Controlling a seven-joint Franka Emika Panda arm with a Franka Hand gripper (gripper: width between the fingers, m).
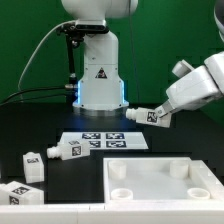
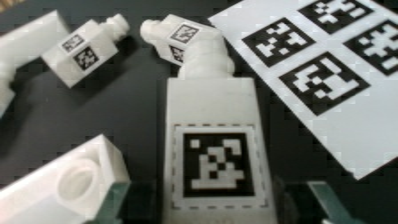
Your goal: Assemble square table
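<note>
My gripper (image 1: 160,114) hangs at the exterior view's right, above the far edge of the square table top (image 1: 152,186), a white slab with a raised rim and round corner sockets. It is shut on a white tag-marked leg (image 1: 146,116) that sticks out toward the left, clear of the table. In the wrist view that leg (image 2: 214,125) runs out from between the fingers (image 2: 118,200) of the gripper (image 2: 217,206). A square white corner of the table top (image 2: 68,180) shows beside it. Loose legs (image 1: 62,151) (image 1: 34,165) (image 1: 14,191) lie at the left.
The marker board (image 1: 104,141) lies flat between the robot's white base (image 1: 100,75) and the table top; the wrist view shows the marker board (image 2: 317,52) too. Two loose legs (image 2: 80,52) (image 2: 182,38) lie beyond the held one. Cables trail behind the base.
</note>
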